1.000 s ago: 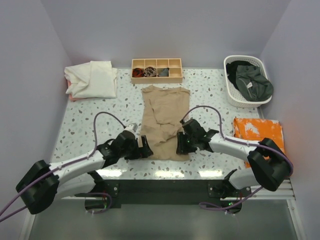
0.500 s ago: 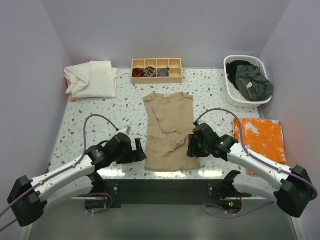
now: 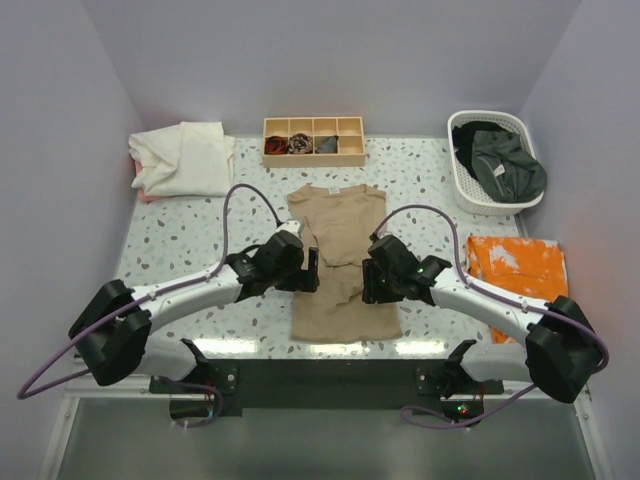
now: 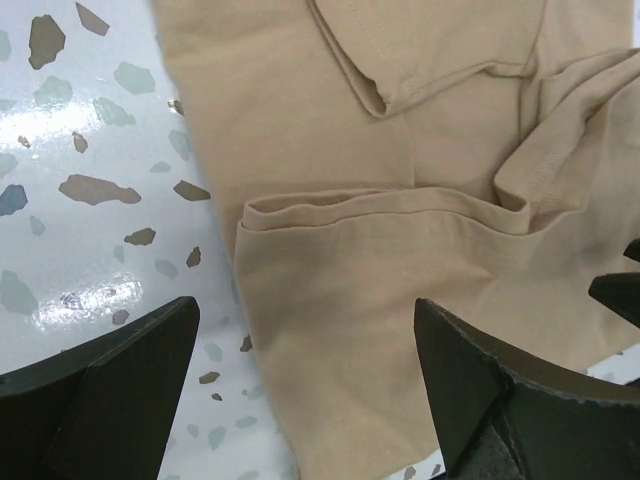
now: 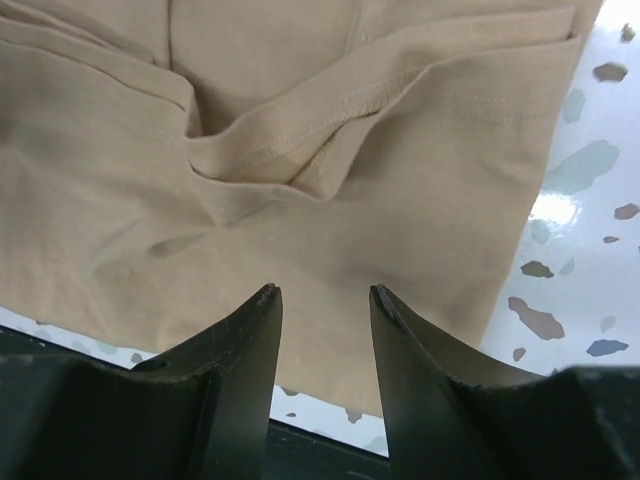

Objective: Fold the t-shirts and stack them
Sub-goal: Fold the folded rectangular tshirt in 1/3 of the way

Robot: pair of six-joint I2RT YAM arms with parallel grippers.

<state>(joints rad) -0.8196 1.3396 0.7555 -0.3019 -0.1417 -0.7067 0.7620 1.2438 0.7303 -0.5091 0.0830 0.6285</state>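
Observation:
A tan t-shirt [image 3: 343, 300] lies flat in the middle of the table, collar to the far side, sleeves folded in and creased across its middle. My left gripper [image 3: 311, 273] is open at the shirt's left edge; in the left wrist view its jaws [image 4: 305, 315] stand wide over the tan t-shirt [image 4: 400, 210] with nothing between them. My right gripper [image 3: 367, 284] is open at the right edge; its fingers [image 5: 245, 350] hover over the cloth [image 5: 300, 200] without holding it. A cream-white shirt [image 3: 185, 158] lies far left. Dark green shirts [image 3: 503, 165] fill a basket.
A wooden divided tray [image 3: 313, 152] with small dark items stands at the back centre. The white basket [image 3: 470, 195] stands at the back right. An orange cloth [image 3: 520, 268] lies at the right, beside my right arm. The table's near edge runs just below the shirt's hem.
The tan shirt slid toward the near edge. The left gripper then moved from beside its lower part to its middle. The right jaws opened a little.

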